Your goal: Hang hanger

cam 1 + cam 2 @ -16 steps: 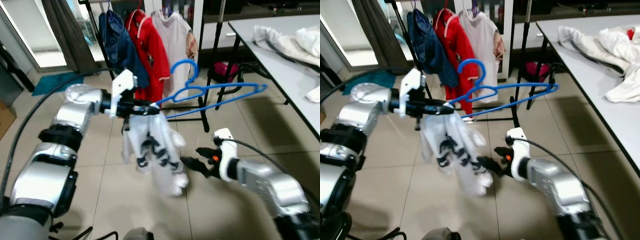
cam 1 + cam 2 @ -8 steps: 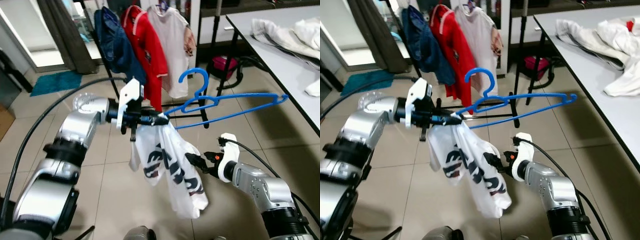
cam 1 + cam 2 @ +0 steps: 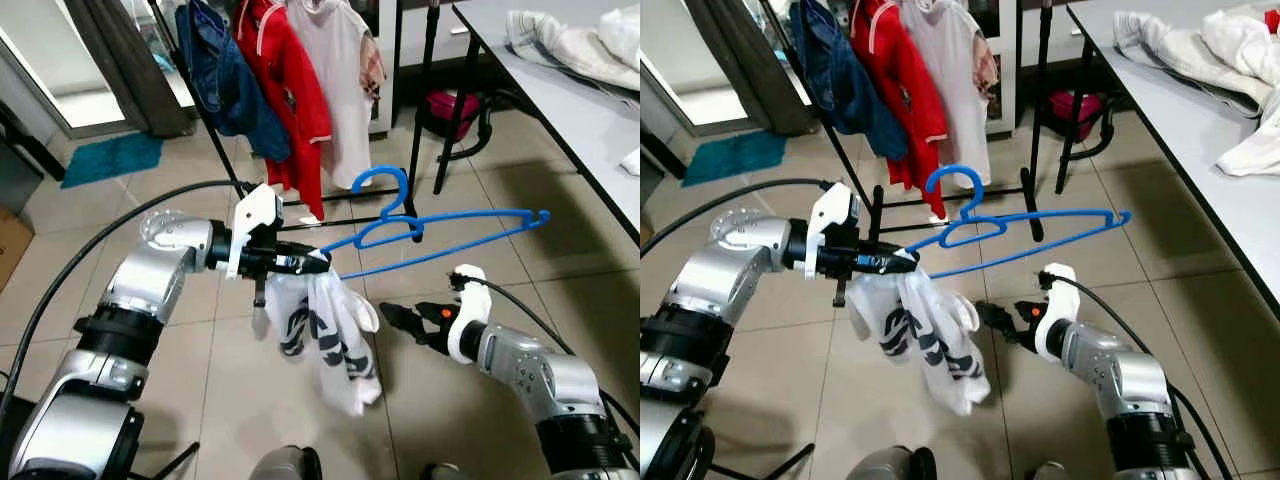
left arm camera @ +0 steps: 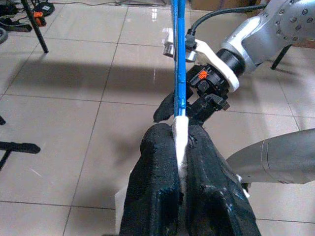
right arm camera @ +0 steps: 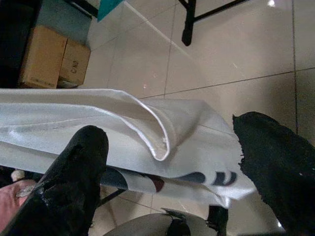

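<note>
A blue hanger (image 3: 440, 232) is held out over the tiled floor (image 3: 220, 390) by the left pincer (image 3: 318, 262), whose black fingers (image 4: 157, 191) are pressed together on one end of the hanger and on a fold of a white printed shirt (image 3: 325, 335). From that pinch the hanger is seen stretching away toward the robot's right, its hook (image 3: 385, 185) turned upward, its far end free in the air. The shirt is draped from the pinched end and hangs down bunched, clear of the floor.

The right pincer (image 3: 400, 322) is held lower, just beside the hanging shirt on its right side, below the hanger's bar. Its two fingers (image 5: 78, 177) are spread, and in the right wrist view the white cloth is seen lying across the gap between them; whether it is touched cannot be told.

Behind, a clothes rack (image 3: 415, 110) is seen carrying a dark blue garment (image 3: 225, 80), a red shirt (image 3: 285, 80) and a pale shirt (image 3: 340, 70). At the right a grey bench (image 3: 560, 90) bears crumpled white clothes (image 3: 565, 45).
</note>
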{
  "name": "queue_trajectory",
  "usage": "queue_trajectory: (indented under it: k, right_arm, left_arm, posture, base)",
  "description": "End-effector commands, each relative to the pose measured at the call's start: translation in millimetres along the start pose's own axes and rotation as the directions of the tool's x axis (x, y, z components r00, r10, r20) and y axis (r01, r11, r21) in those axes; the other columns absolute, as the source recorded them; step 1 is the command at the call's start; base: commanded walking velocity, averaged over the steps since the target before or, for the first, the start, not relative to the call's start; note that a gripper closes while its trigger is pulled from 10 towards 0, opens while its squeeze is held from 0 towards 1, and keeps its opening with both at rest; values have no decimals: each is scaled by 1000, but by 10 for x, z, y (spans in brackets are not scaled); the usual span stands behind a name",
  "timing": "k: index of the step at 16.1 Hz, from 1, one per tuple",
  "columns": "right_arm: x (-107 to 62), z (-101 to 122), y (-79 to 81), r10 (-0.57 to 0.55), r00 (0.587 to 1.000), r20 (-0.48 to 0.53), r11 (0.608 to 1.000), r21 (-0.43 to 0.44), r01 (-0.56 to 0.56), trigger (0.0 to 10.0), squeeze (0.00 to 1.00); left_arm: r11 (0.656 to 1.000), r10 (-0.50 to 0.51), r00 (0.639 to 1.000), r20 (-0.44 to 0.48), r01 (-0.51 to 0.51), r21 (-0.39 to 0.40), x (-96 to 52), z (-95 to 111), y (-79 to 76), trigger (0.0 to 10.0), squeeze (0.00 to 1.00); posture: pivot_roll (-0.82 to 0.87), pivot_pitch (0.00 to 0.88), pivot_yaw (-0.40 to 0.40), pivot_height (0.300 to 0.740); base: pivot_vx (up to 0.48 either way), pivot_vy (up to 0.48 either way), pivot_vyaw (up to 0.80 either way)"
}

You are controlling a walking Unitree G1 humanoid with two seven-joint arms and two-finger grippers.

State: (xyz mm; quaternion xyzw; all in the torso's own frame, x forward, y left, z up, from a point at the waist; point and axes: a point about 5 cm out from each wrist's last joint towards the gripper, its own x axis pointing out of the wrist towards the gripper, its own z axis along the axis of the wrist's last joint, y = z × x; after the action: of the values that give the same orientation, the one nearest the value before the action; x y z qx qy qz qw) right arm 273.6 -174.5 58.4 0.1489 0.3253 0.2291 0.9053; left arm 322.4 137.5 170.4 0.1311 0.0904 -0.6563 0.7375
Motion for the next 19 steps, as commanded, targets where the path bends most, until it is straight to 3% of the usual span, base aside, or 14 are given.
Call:
queue_trajectory:
  k: [1, 5, 10, 16, 18, 19]
  right_arm:
    - [4, -65, -6, -9, 999, -33, 1000, 6, 9, 10000, 0]
    - [151, -239, 82, -1, 996, -90, 1000, 1, 2, 10000, 0]
    - [338, -151, 101, -41, 999, -14, 995, 95, 42, 10000, 0]
    - [343, -177, 34, -56, 998, -22, 996, 67, 57, 9804, 0]
    - [359, -189, 34, -58, 998, -17, 996, 68, 59, 5765, 0]
    - [371, -184, 44, -54, 999, -6, 996, 72, 55, 4510, 0]
  left_arm:
    - [1000, 12, 1000, -3, -12, 19, -53, 48, 4, 0, 0]
    - [1000, 7, 999, 32, -7, 14, -42, 141, -2, 0, 0]
    - [1000, -11, 999, 34, 11, -2, -51, 168, -39, 0, 0]
    - [1000, -4, 1000, 30, 4, -3, -92, 190, -29, 0, 0]
    - [1000, -5, 999, 32, 5, -1, -91, 212, -26, 0, 0]
    - [1000, -7, 999, 35, 7, 0, -89, 226, -27, 0, 0]
  posture:
    - [55, 139, 195, 740]
    - [69, 136, 199, 740]
    - [90, 131, 199, 740]
    - [96, 127, 200, 740]
    - [102, 125, 204, 740]
    - [105, 124, 206, 740]
  base:
    - [0, 0, 0]
    - [0, 0, 0]
    - [0, 0, 0]
    - [0, 0, 0]
    - [0, 0, 0]
    - [0, 0, 0]
